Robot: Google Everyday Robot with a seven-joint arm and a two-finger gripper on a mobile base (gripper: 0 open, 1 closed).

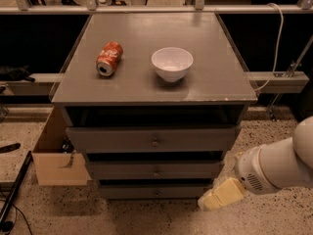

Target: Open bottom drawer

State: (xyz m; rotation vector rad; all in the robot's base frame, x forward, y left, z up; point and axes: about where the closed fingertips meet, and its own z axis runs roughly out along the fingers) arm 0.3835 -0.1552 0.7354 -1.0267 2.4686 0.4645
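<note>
The grey cabinet (210, 48) has three drawers with small centre knobs. The bottom drawer (146, 193) is the lowest, narrow grey front, just above the speckled floor, and it looks closed. The middle drawer (122, 171) and the top drawer (112, 140) sit above it. My gripper (216, 197), cream-coloured on a white arm (279, 168), comes in from the right. It hangs low, just off the bottom drawer's right end and in front of the cabinet's lower right corner. It holds nothing that I can see.
A red soda can (108, 58) lies on its side and a white bowl (171, 63) stands on the cabinet top. An open cardboard box (56, 163) sits on the floor against the cabinet's left side. A white cable (279, 33) hangs at the right.
</note>
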